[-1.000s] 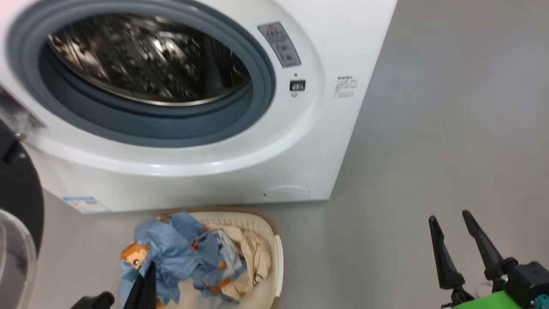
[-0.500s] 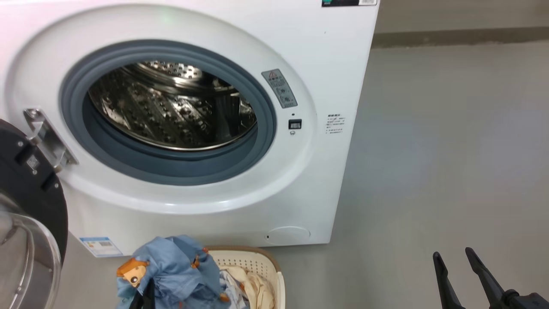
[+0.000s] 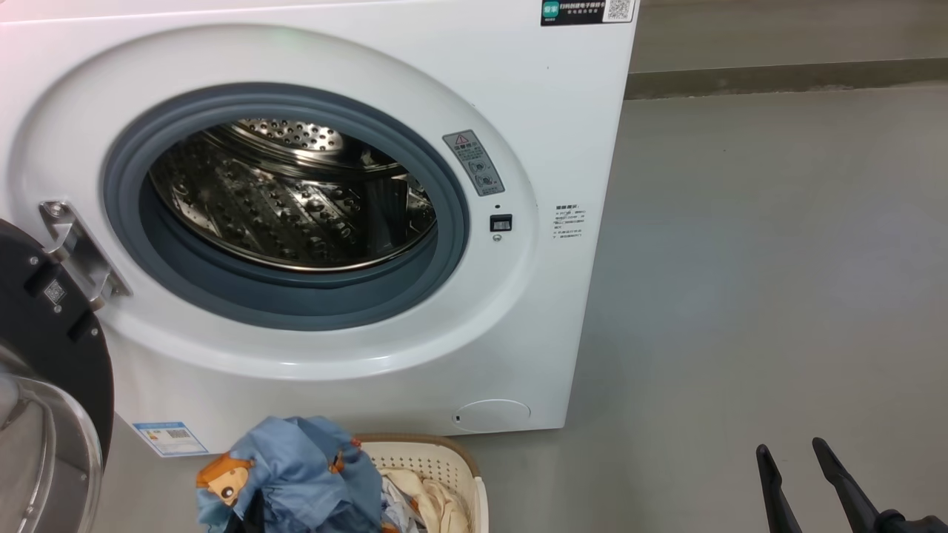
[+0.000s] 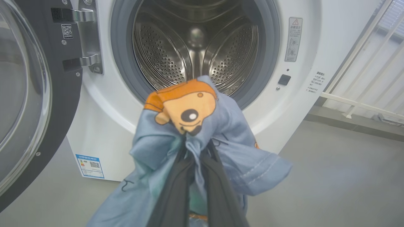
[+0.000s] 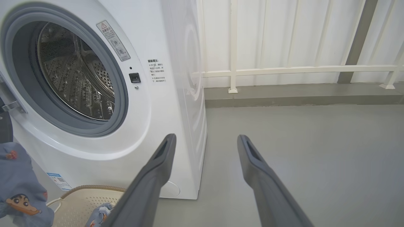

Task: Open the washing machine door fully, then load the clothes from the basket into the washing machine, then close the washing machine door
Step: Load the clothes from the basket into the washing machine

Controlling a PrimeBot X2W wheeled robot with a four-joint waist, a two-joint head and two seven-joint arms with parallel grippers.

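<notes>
The washing machine (image 3: pixel 570 133) stands with its steel drum (image 3: pixel 296 200) exposed. The washing machine door (image 3: pixel 44 333) hangs swung open at the left, its black rim and glass bowl also close by in the left wrist view (image 4: pixel 63 104). My left gripper (image 4: pixel 197 146) is shut on the light blue garment (image 4: pixel 189 126) of the clothes, holding it up in front of the drum opening. That garment (image 3: pixel 296 474) hangs bunched over the basket (image 3: pixel 452 459), where a cream garment (image 3: pixel 437 503) still lies. My right gripper (image 3: pixel 791 453) stands open and apart at the lower right, nothing between its fingers (image 5: pixel 164 157).
Grey floor (image 3: pixel 740 296) stretches to the right of the machine. A white railing (image 5: pixel 284 69) and low kerb run behind it. A blue label (image 3: pixel 170 438) and round white flap (image 3: pixel 491 414) sit low on the machine's front.
The head camera has tilted up, so the whole picture shifted down. The blue garment has risen out of the basket in my left gripper. The right gripper stays open.
</notes>
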